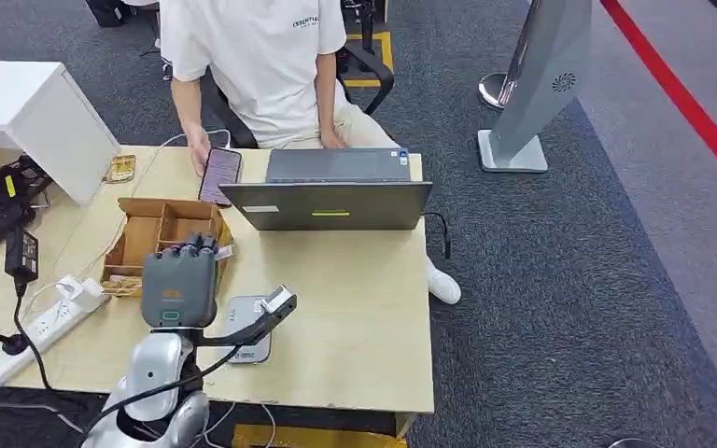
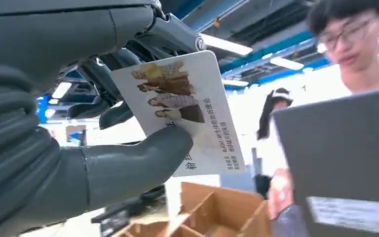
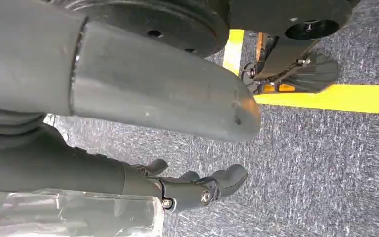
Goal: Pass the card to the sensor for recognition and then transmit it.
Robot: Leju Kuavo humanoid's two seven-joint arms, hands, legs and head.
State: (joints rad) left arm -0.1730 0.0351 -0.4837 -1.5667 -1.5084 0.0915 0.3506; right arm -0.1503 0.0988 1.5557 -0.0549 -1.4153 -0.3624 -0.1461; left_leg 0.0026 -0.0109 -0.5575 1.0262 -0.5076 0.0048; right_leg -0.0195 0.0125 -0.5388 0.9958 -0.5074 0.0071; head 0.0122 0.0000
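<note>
You are looking down at a light wooden desk (image 1: 355, 308) from the robot's head. Your left hand (image 1: 179, 285) is raised over the desk's near left part, beside a compartmented cardboard box (image 1: 154, 238). In the left wrist view the card (image 2: 180, 111), white with printed figures and lines of text, is pinched between the thick thumb and the darker fingers (image 2: 98, 74) and stands nearly on edge above the box. A flat grey card reader (image 1: 247, 322) lies on the desk just beside that hand, toward the near edge. Behind it an open laptop (image 1: 331, 191) faces a seated person (image 1: 261, 65) who holds a phone (image 1: 219, 175). A power strip (image 1: 33, 329) and cables lie at the far left.

Your right hand (image 3: 192, 190) hangs low over grey carpet, its fingers loosely curled and apart, holding nothing.

The step in hand looks like carrying the card to the sensor; recognition seems not yet done. Next you would likely need to lower and flatten the card onto the reader's face, keeping the pinch firm so it does not slip, before handing it on
</note>
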